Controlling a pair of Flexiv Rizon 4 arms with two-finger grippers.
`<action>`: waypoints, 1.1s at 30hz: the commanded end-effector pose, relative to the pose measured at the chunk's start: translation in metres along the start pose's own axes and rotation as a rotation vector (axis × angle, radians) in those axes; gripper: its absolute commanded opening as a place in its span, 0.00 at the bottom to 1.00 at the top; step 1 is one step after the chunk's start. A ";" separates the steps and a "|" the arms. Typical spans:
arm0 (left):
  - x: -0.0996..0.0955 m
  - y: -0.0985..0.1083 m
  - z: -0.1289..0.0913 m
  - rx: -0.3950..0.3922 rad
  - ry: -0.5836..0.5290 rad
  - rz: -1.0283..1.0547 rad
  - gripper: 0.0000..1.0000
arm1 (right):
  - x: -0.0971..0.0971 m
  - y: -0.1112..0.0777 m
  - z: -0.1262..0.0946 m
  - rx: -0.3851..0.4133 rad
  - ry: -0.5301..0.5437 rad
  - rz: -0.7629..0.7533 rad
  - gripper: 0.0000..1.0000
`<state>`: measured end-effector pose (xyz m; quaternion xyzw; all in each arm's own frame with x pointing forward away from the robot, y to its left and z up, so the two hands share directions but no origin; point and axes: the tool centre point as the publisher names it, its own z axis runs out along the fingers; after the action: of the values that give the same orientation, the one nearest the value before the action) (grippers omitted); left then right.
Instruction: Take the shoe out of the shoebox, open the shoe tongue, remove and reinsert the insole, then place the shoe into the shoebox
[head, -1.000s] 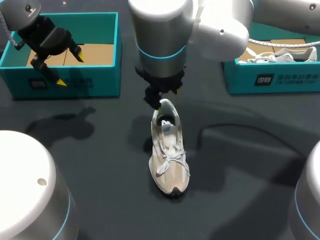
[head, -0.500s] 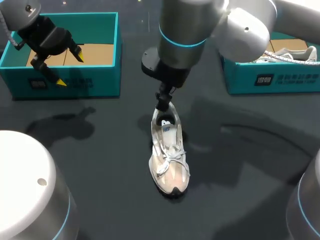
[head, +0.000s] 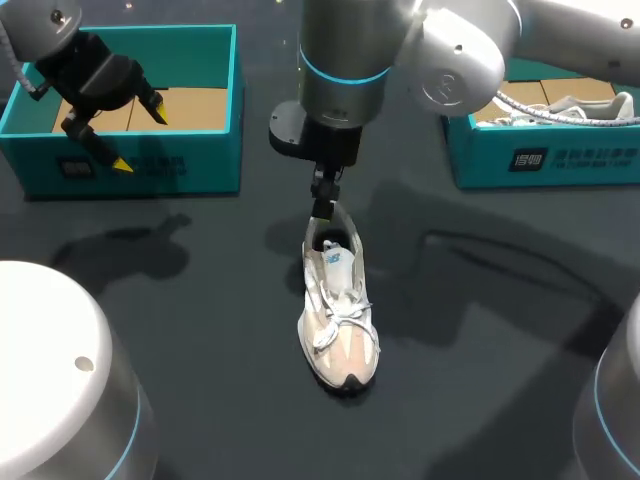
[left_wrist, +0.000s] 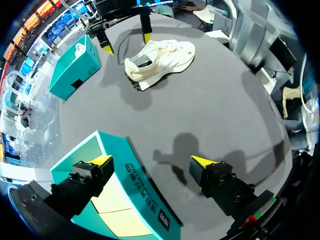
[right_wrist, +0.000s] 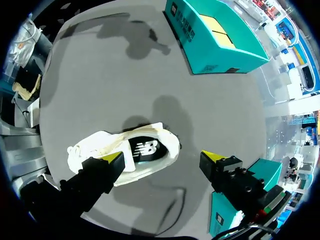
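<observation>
Squarely ahead of the right gripper's (right_wrist: 162, 157) spread fingers lies the shoe (head: 338, 320), ready for insole work; left gripper (left_wrist: 151, 160) gapes empty.

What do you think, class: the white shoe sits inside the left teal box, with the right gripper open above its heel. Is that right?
Not quite. The shoe is not inside the left box; it lies on the table, clear of that box, as the head view shows. The right gripper is indeed open above its heel.
</observation>
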<state>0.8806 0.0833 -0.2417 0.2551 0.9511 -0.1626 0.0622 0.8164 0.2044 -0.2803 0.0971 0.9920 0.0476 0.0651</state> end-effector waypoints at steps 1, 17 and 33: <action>0.000 0.000 0.000 -0.002 0.002 0.001 1.00 | -0.007 0.003 0.020 0.001 0.021 -0.025 1.00; 0.000 0.000 0.000 -0.002 0.002 0.001 1.00 | -0.015 -0.004 0.062 0.034 0.044 -0.139 1.00; 0.000 0.000 0.000 -0.002 0.002 0.001 1.00 | -0.025 -0.011 0.093 0.023 0.088 -0.162 0.76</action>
<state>0.8806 0.0833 -0.2417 0.2551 0.9511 -0.1626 0.0622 0.8476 0.1949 -0.3627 0.0163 0.9989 0.0334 0.0281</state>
